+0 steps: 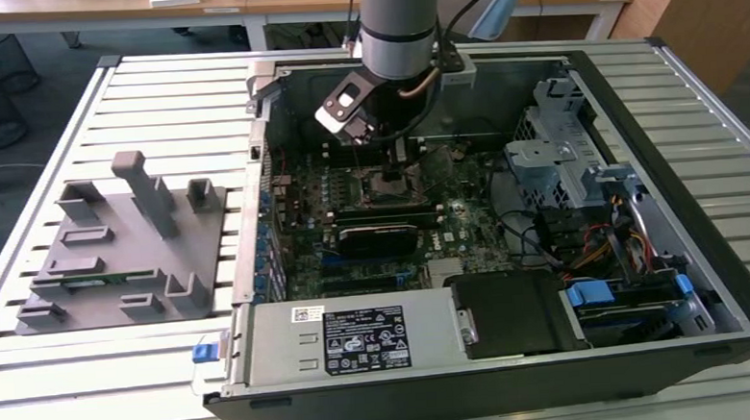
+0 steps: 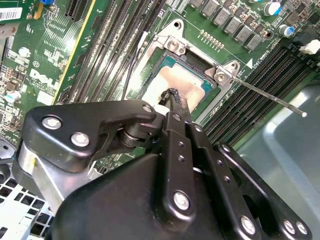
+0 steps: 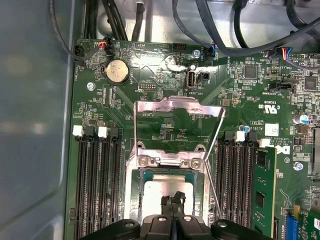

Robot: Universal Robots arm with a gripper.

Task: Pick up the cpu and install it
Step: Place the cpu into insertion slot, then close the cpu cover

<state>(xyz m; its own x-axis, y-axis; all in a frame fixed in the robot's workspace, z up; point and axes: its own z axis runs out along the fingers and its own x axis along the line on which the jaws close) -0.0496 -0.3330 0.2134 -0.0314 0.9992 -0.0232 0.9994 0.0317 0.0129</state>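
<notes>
The cpu [image 3: 159, 194], a flat square chip with a shiny silver top, lies in the socket on the green motherboard [image 3: 150, 75]; it also shows in the second wrist view [image 2: 194, 84]. My gripper [image 3: 173, 204] hangs directly over it with both black fingers pressed together. The tips [image 2: 173, 96] are at the chip's top surface near its edge, and I cannot tell whether they touch it. The socket's metal cover plate [image 3: 177, 107] stands folded open beyond the chip. In the exterior view the gripper [image 1: 396, 175] reaches down into the open computer case [image 1: 625, 81] at the socket.
A thin metal lever [image 2: 270, 98] sticks out beside the socket. Memory slots flank it, one holding a green strip [image 3: 262, 186]. Cables [image 3: 240, 35] run along the board's edge. A grey fixture block [image 1: 114, 248] sits at the exterior view's left, outside the case.
</notes>
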